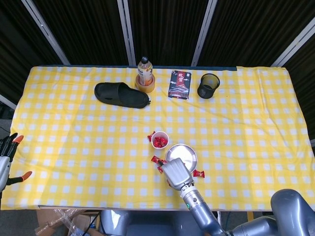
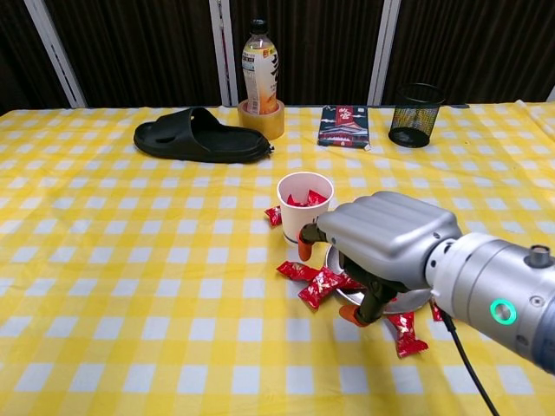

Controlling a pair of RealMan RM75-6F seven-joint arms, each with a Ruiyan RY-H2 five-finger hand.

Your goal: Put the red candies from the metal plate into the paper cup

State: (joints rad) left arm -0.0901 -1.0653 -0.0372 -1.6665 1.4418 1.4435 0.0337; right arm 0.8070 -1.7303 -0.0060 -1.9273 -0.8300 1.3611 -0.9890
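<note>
A white paper cup (image 1: 160, 140) (image 2: 304, 206) stands upright with red candies inside it. Just in front and to the right of it lies the round metal plate (image 1: 182, 152). My right hand (image 1: 176, 173) (image 2: 381, 238) hangs low over the plate's near side, palm down, fingers curved and apart, nothing seen in them. It hides most of the plate in the chest view. Red candies (image 2: 319, 286) lie at the plate's left edge under the hand. Others (image 2: 405, 334) lie on the cloth, one beside the cup (image 2: 273, 215). My left hand (image 1: 7, 157) stays at the far left table edge, fingers spread.
Along the far side stand a black slipper (image 1: 121, 95), a bottle (image 1: 144, 70) inside a tape roll, a dark card box (image 1: 179, 84) and a black mesh cup (image 1: 208, 85). A yellow checked cloth (image 1: 74, 137) covers the table.
</note>
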